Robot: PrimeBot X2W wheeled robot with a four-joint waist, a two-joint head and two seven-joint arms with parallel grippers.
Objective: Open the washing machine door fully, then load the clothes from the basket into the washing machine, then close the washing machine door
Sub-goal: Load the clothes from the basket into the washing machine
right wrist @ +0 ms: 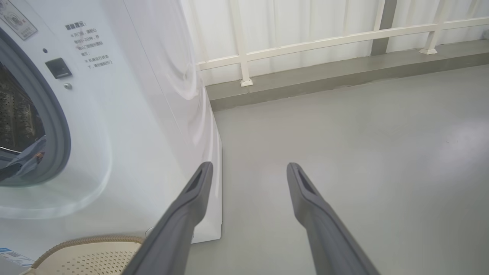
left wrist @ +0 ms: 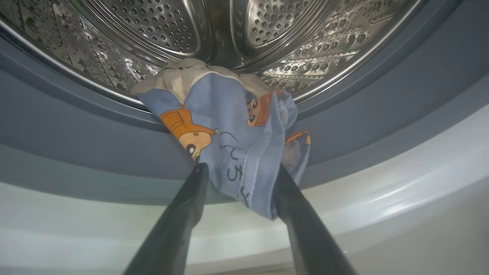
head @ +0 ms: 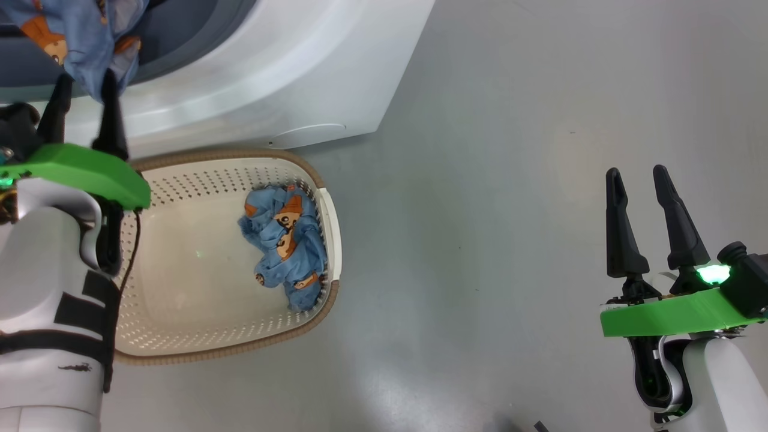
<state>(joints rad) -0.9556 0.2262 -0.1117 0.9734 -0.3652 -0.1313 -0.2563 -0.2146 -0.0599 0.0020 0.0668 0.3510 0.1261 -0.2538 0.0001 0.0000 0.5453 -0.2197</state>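
A light blue garment with orange bears [left wrist: 229,126] hangs over the grey-blue gasket [left wrist: 76,130] at the mouth of the steel drum [left wrist: 267,30], a cream patch at its top. My left gripper [left wrist: 240,168] is open, a finger on each side of the hanging cloth. In the head view that gripper [head: 84,84] points at the same garment [head: 78,36] at the washing machine [head: 288,72] opening. Another blue bear garment [head: 285,240] lies in the cream basket [head: 240,348]. My right gripper [head: 636,174] is open over bare floor. The door is out of view.
The basket [right wrist: 88,256] stands on the grey floor right against the washer's front, near a blue label [right wrist: 11,256]. A white railing [right wrist: 344,38] on a raised kerb runs behind the machine. Open floor lies to the right of the basket.
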